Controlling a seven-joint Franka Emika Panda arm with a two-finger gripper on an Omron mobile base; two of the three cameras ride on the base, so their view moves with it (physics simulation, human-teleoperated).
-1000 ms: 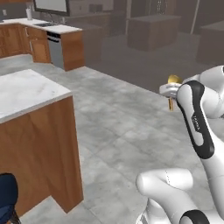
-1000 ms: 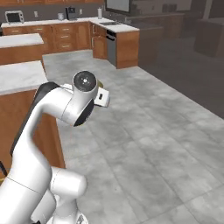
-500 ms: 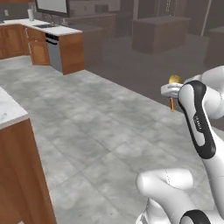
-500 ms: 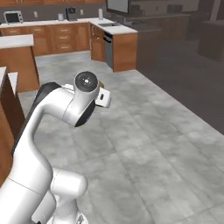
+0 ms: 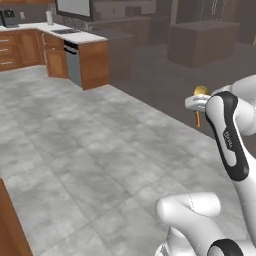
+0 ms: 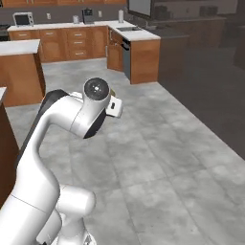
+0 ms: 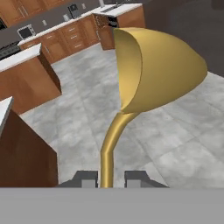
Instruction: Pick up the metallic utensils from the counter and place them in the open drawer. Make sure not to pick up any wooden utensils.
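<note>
My gripper (image 7: pixel 107 178) is shut on the thin handle of a shiny gold spoon (image 7: pixel 157 70), one of the metallic utensils. Its round bowl stands up in front of the hand camera. From the left base view the spoon (image 5: pixel 201 91) peeks out behind my raised forearm, high above the floor. The counter shows as a brown base with a sliver of white top (image 7: pixel 4 109) at the left, and as a brown corner (image 5: pixel 9 225) low in the left base view. The open drawer and the wooden utensils are out of view.
Grey tiled floor (image 5: pixel 100 150) spreads wide ahead. A square marble-topped island (image 6: pixel 19 48) stands at the left. Brown wall cabinets with a dishwasher (image 5: pixel 74 60) and a microwave (image 6: pixel 22 19) line the back. Dark furniture (image 5: pixel 210 42) sits at the far right.
The whole picture has swung, so the base has moved: the counter has slid off to the left and the back cabinets have come nearer the centre. The spoon stays in my grip.
</note>
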